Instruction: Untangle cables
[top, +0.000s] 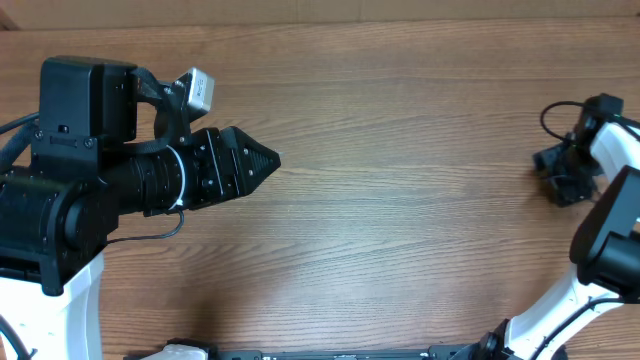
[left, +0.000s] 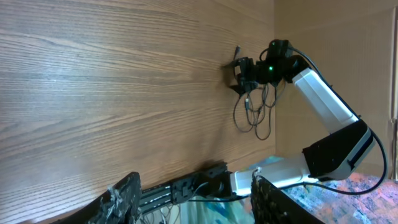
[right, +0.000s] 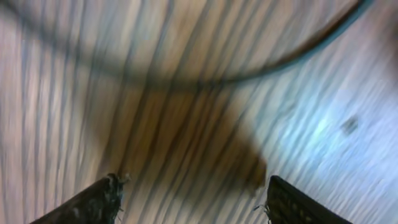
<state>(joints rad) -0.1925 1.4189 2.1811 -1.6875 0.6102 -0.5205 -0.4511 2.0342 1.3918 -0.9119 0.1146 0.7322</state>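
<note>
**A:** The right claw (top: 562, 178) stands released, fingers spread with nothing between them. The left claw (top: 268, 160) is released and empty too.

**B:** And the cables (left: 248, 104)?

**A:** They lie bunched in loose loops right at the right claw. From overhead that arm hides them. In its wrist view a blurred dark line (right: 186, 81) curves just past the fingertips, and it cannot be told whether it is one of them.

**B:** What might go wrong?

**A:** Closing on the bunch could catch several cords at once, and pulling would then tighten the tangle. Thin cords may also slip from wide fingers.

**B:** Anything in the way?

**A:** Only bare tabletop (top: 400, 250) lies between the right claw and the left one, which sits well apart, too far to pin a loop. The arm's own black cable (top: 544, 118) runs near the right claw and could snag.
</note>
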